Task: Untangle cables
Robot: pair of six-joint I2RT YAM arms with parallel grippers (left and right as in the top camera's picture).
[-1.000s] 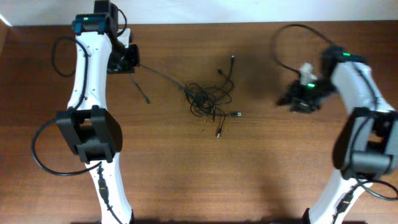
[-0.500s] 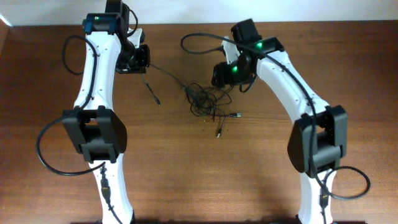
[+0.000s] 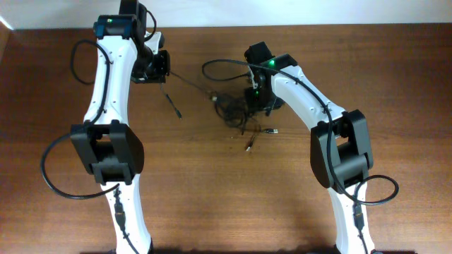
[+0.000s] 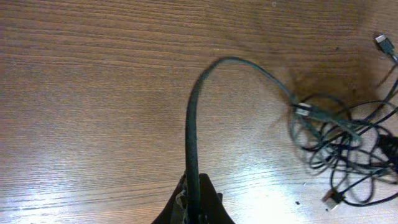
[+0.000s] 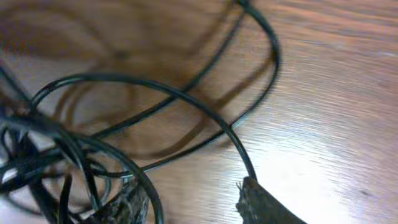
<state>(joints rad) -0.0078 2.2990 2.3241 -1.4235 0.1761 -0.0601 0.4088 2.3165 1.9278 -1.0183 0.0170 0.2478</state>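
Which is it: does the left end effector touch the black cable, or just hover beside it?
Touching. The left wrist view shows the cable running straight down into the shut left end effector, which is clamped on it.

- I read this as a robotics lab bench: a bare brown wood-grain table [image 3: 212,204] carrying a white-and-black jointed left robot arm [image 3: 106,85] and matching right robot arm [image 3: 307,99].
- A plain white wall [image 3: 296,10] borders the table's far edge.

cables [image 3: 230,109] on table [image 3: 226,201], toward far edge
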